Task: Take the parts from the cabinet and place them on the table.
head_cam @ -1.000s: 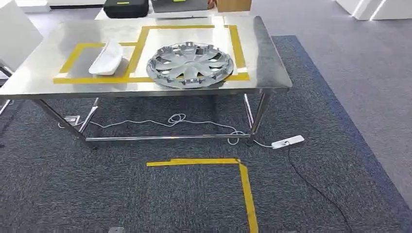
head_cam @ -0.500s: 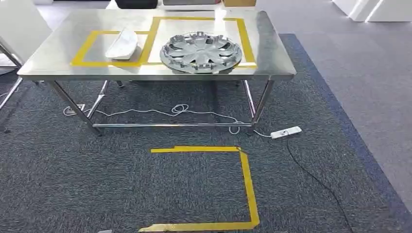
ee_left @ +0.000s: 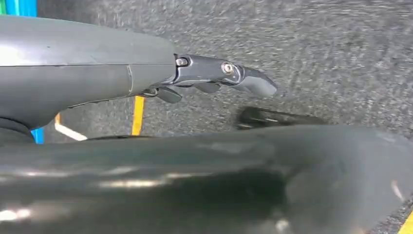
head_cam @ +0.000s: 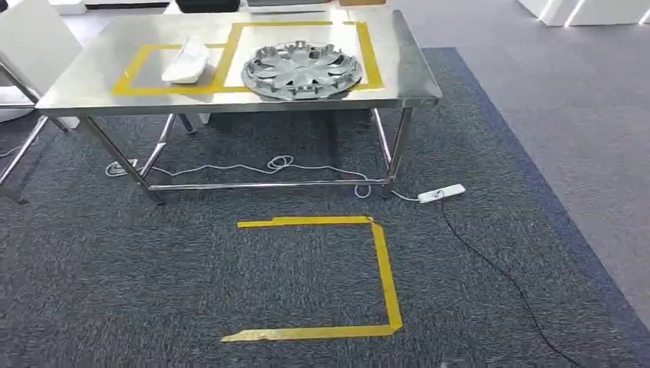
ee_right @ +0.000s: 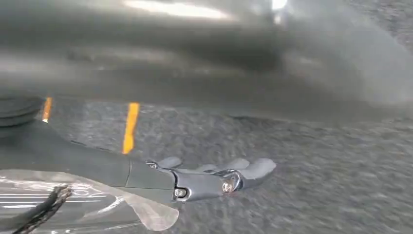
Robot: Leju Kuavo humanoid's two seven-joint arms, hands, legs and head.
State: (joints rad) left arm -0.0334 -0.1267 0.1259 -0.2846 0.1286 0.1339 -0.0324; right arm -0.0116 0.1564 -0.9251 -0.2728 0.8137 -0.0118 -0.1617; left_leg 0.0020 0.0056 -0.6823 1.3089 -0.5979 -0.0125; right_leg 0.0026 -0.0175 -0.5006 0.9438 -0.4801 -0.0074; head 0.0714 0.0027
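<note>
Grey carpet (head_cam: 115, 291) lies under both hanging hands: the left hand (ee_left: 219, 80) and right hand (ee_right: 214, 178) each hold nothing, fingers extended. Yellow floor tape (head_cam: 383, 276) marks a square ahead. Beyond, on the steel surface (head_cam: 100, 73), a silver hubcap (head_cam: 301, 69) and a white part (head_cam: 186, 62) lie inside taped outlines.

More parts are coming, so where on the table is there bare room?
The table is bare along its left and right edges, outside the yellow tape. The white part leaves room in the small frame; the hubcap crowds the large one.
</note>
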